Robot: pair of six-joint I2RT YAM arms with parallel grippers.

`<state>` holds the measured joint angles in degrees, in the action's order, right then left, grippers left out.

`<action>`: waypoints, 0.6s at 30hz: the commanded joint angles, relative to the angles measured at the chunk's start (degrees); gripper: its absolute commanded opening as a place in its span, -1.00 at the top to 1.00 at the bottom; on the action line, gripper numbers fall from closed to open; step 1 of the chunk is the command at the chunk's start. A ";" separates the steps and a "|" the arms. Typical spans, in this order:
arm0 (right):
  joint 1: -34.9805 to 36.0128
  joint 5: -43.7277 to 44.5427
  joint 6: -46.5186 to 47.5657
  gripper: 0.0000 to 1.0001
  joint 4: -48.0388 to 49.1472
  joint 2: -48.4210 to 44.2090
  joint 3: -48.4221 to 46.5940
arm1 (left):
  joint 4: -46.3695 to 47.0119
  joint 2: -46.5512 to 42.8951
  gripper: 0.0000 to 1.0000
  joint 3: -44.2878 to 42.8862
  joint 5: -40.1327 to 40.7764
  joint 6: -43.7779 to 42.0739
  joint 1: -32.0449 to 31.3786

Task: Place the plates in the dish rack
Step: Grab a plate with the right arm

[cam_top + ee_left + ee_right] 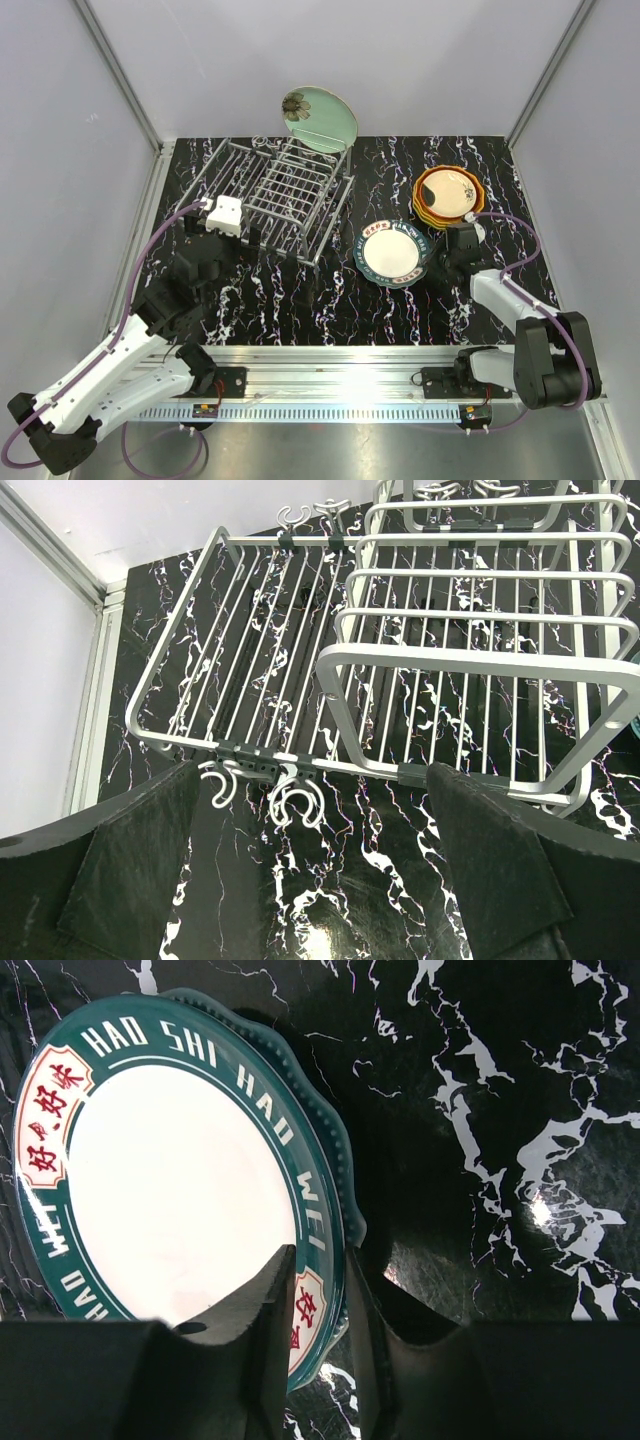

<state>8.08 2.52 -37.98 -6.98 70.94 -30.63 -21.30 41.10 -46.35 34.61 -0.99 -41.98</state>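
Observation:
A dark teal plate [395, 253] with a cream centre lies on top of another, scalloped teal plate, right of the dish rack [270, 195]. My right gripper [436, 258] is part open around its right rim: in the right wrist view the gripper [320, 1270] has one finger over the face of the plate [180, 1180] and the other against its outer edge. A mint green plate [320, 117] stands upright at the rack's far end. My left gripper [215, 240] hangs open and empty at the rack's near left end; in the left wrist view the gripper [312, 810] faces the rack [450, 660].
A stack of plates [448, 193], red-orange rim on top with a cream middle, sits at the back right, just beyond the teal plate. White wire hooks [290, 800] hang from the rack's near bar. Grey walls enclose the table on three sides.

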 commanded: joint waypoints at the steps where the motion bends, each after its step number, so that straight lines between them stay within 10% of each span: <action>1: -0.17 0.91 0.62 0.33 2.59 0.69 -0.74 | 0.91 0.29 -0.98 -2.17 -0.95 0.82 0.23; 18: -0.25 -0.94 0.97 0.68 4.78 2.18 -0.74 | 0.73 0.21 -0.98 -2.26 -1.39 0.82 0.23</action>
<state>8.08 2.28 -37.56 -5.23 72.31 -30.63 -21.34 41.12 -46.35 34.22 -0.99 -41.98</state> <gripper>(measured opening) 0.136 0.988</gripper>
